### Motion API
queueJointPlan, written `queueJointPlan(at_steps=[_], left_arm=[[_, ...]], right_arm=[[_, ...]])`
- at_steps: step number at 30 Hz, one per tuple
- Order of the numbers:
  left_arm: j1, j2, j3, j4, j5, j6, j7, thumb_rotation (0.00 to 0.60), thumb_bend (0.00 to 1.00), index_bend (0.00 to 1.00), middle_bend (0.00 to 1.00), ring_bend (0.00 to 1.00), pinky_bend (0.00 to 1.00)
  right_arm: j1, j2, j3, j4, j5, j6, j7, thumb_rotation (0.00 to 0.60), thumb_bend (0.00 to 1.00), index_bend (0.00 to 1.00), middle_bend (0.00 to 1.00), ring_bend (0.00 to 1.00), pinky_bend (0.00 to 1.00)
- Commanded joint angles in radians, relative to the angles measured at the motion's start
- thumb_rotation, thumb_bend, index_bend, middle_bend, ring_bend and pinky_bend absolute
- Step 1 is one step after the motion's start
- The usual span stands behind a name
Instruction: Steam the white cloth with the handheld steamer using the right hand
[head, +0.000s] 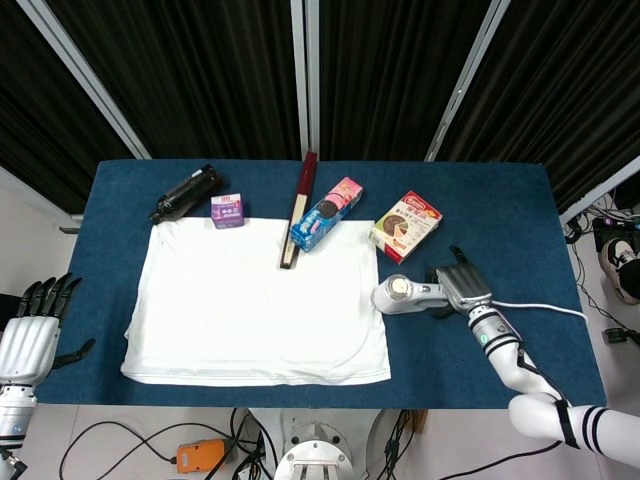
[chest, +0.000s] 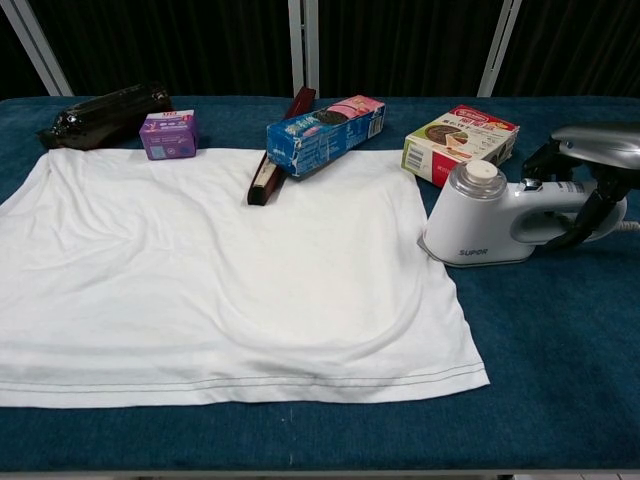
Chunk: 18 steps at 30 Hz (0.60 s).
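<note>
The white cloth lies flat over the left and middle of the blue table. The white handheld steamer lies on the table just off the cloth's right edge, with its handle pointing right. My right hand sits on top of that handle, fingers curled down around it on both sides. The steamer still rests on the table. My left hand hangs off the table's left side, fingers spread and holding nothing.
Along the cloth's far edge lie a black bottle, a small purple box, a long dark stick-like case, a blue-and-pink cookie pack and a red-and-green box. The steamer's white cord trails right.
</note>
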Motion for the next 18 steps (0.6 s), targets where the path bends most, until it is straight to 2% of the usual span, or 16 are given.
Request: queueJointPlan(at_steps=[1,10,18], left_arm=[[0.0,-0.001,0.0,0.002,0.0,0.001,-0.001,0.6,0.13,0.06,0.05,0.0,0.0],[-0.001,-0.005,-0.001,0.008,-0.007,-0.006,-0.008,0.6,0.13,0.06,0.05,0.0,0.0],[-0.003,-0.009,-0.002,0.011,-0.008,-0.01,-0.008,0.6,0.13,0.06,0.05,0.0,0.0]], right_arm=[[0.0,-0.002,-0.004,0.002,0.0,-0.004,0.012,0.6,0.06,0.6,0.61,0.58,0.0],[-0.001,0.012,-0.01,-0.005,0.003,-0.026,0.062,0.6,0.06,0.66,0.67,0.65,0.0],[-0.006,0.011,-0.026,-0.015,0.019,-0.029,0.076,0.6,0.06,0.66,0.67,0.65,0.0]])
